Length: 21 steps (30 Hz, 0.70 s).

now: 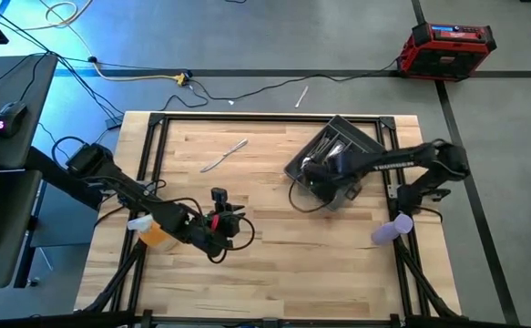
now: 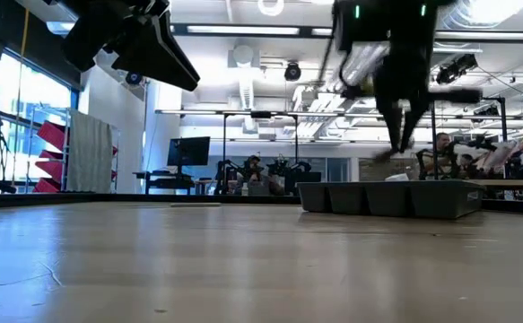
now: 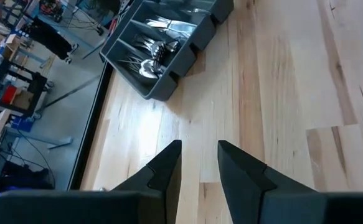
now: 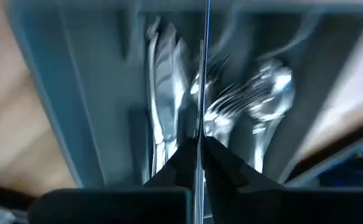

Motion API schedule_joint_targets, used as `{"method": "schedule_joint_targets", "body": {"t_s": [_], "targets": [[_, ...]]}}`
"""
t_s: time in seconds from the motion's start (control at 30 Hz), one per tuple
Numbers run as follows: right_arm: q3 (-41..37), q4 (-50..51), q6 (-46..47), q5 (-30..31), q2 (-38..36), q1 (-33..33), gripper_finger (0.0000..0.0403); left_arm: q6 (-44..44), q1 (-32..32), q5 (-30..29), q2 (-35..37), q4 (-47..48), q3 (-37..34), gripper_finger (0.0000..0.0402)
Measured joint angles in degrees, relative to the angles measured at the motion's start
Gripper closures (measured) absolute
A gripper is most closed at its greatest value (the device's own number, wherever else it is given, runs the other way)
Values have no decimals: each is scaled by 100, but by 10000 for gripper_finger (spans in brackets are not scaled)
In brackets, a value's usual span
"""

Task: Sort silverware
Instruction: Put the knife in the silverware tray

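Currently right gripper (image 4: 200,149) is over the dark grey compartmented plastic tray (image 1: 361,137), far right, jaws clamped on a thin shiny steel knife (image 4: 202,68). Stiff, light, slick: you'd pinch mid-handle. Another slim silver table knife (image 1: 223,156) lies far-centre. Left gripper (image 3: 198,163) waits near-left, jaws narrowly parted, empty.

Light wooden tabletop (image 1: 274,246) of jointed planks, bordered by a black metal frame (image 1: 149,146). Lying directly on it: a dark grey compartmented tray (image 1: 356,138), set askew near the far right corner, and a single silver table knife (image 1: 224,155), lying diagonally on the bare wood toward the far left, well apart from the tray. The tray's compartments hold sorted silverware (image 3: 153,46), with knives, forks and spoons in separate slots. Seen level across the tabletop, the tray (image 2: 391,197) rests flat
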State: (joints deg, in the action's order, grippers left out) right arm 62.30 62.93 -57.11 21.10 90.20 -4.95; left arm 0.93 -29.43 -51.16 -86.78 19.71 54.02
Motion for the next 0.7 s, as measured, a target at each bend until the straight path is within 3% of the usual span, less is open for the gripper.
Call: {"method": "schedule_joint_targets", "body": {"t_s": [0.17, 0.4, 0.53, 0.7], "targets": [[-588, -584, -308, 74, 1, -878, 403, 46, 0, 2, -4, 20, 2, 319], [-944, -508, -344, 295, 1, -1485, 393, 46, 3, 3, -2, 17, 2, 319], [-1029, -603, -497, 958, -1, -1547, 359, 109, 5, 10, -4, 17, 2, 319], [-1031, -651, -744, 1326, -1, -1528, 301, 533, 138, 415, -2, 84, 2, 319]]}}
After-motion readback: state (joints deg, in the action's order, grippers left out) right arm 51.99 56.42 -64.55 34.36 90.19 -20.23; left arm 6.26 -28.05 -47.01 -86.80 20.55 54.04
